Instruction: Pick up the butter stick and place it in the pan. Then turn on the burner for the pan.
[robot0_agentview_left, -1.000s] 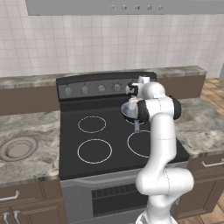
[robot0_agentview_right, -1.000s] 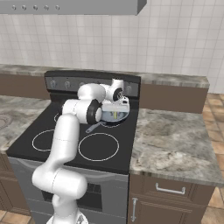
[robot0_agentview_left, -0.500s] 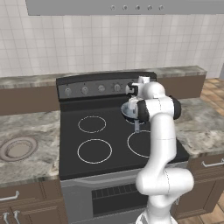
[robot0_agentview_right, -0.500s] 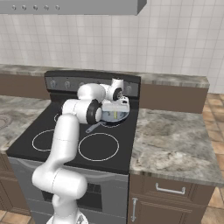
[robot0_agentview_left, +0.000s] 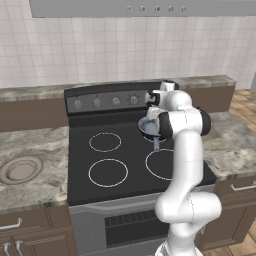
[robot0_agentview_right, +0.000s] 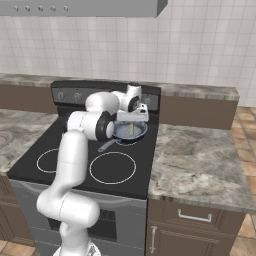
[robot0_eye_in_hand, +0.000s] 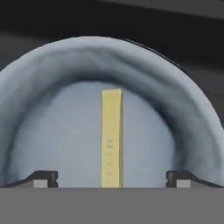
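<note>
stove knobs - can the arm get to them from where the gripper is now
Probably yes. The gripper hangs open over the pan, with the butter lying in it, and the knobs sit just behind on the back panel, nothing between.

The thin pale yellow butter stick (robot0_eye_in_hand: 111, 138) lies flat inside the small round grey-blue metal pan (robot0_eye_in_hand: 57, 83), which sits on the rear right burner of the black glass-top stove (robot0_agentview_left: 125, 160). The hand (robot0_agentview_right: 132, 117) hangs directly above the pan, fingertips (robot0_eye_in_hand: 43, 178) spread either side of the stick. A flat grey-brown round dish (robot0_agentview_left: 20, 169) rests on the countertop (robot0_agentview_left: 30, 192) left of the stove.
</note>
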